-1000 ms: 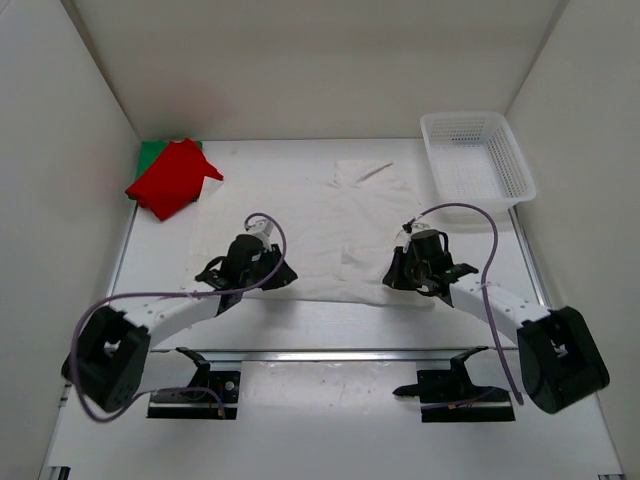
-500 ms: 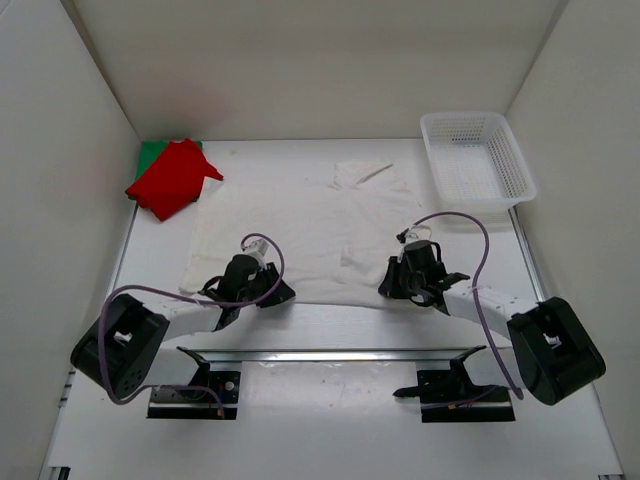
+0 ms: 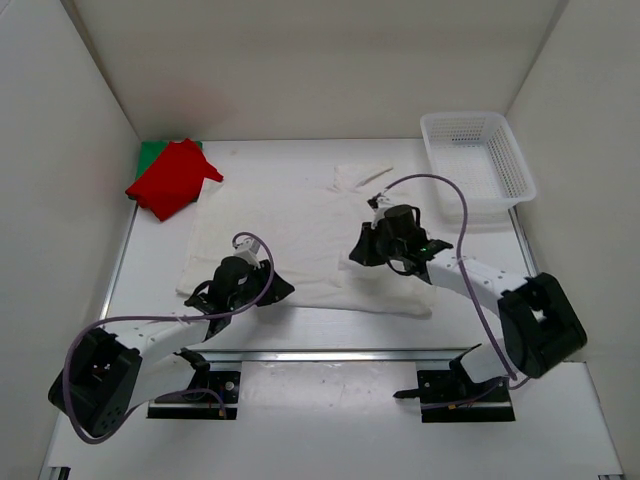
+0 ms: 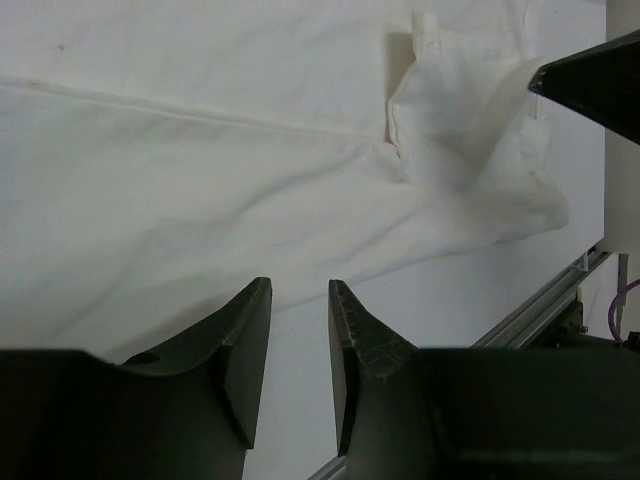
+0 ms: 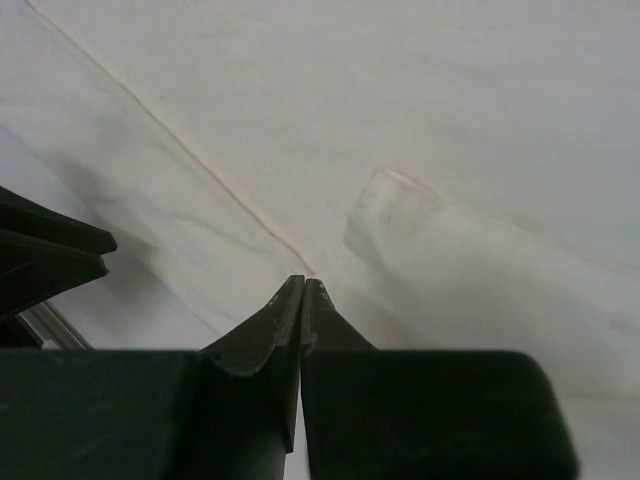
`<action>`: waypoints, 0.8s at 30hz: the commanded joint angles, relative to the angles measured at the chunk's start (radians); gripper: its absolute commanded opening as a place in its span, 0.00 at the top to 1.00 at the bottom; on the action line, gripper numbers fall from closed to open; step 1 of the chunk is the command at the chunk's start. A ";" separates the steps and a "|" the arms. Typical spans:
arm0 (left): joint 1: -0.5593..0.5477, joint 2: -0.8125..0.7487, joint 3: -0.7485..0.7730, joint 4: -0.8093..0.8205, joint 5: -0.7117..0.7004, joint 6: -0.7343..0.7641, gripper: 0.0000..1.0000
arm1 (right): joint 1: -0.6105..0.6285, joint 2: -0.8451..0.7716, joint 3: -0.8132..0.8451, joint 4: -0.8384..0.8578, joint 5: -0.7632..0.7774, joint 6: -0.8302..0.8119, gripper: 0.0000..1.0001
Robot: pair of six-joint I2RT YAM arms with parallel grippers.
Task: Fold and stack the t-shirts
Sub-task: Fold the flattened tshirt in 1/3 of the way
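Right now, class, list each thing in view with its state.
off-white t-shirt: spread out, rumpled
red t-shirt: folded, atop the green one
green t-shirt: mostly hidden under the red
basket: upright, empty
left gripper: open, holding nothing
right gripper: shut

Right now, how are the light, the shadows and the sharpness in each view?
Top external: even light, off-white t-shirt nearly merges with the white table; red t-shirt stands out. Left wrist: seams clear, left gripper a dark silhouette, shadow beside the sleeve fold. Right wrist: cloth pale, right gripper dark, soft.
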 commanded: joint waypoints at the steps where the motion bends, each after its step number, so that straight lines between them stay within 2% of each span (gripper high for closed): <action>1: 0.031 0.003 0.007 0.028 0.035 -0.009 0.60 | 0.011 0.138 0.062 0.117 -0.088 0.001 1.00; 7: 0.070 0.017 0.032 0.021 0.057 0.006 0.60 | -0.019 0.364 0.178 0.154 -0.091 -0.003 1.00; 11: 0.077 0.016 0.069 0.013 0.051 0.017 0.60 | -0.035 0.398 0.261 0.154 -0.177 0.000 0.99; 14: 0.062 0.026 0.087 0.025 0.040 0.018 0.59 | -0.055 0.386 0.340 0.148 -0.217 -0.017 0.85; 16: 0.079 0.034 0.089 0.036 0.055 0.015 0.60 | -0.110 0.380 0.386 0.165 -0.266 0.007 0.74; 18: 0.107 0.037 0.095 0.038 0.069 0.025 0.59 | -0.153 0.383 0.433 0.162 -0.252 0.010 0.69; 20: 0.137 0.028 0.107 0.018 0.071 0.041 0.59 | -0.212 0.422 0.505 0.135 -0.176 -0.016 0.72; 21: 0.140 0.026 0.112 0.012 0.071 0.054 0.60 | -0.220 0.439 0.543 0.122 -0.154 -0.022 0.76; 23: 0.157 0.026 0.110 0.016 0.083 0.057 0.59 | -0.268 0.534 0.677 0.063 -0.082 -0.057 0.92; 24: 0.157 0.023 0.106 0.022 0.086 0.054 0.58 | -0.288 0.557 0.718 0.046 -0.053 -0.066 0.95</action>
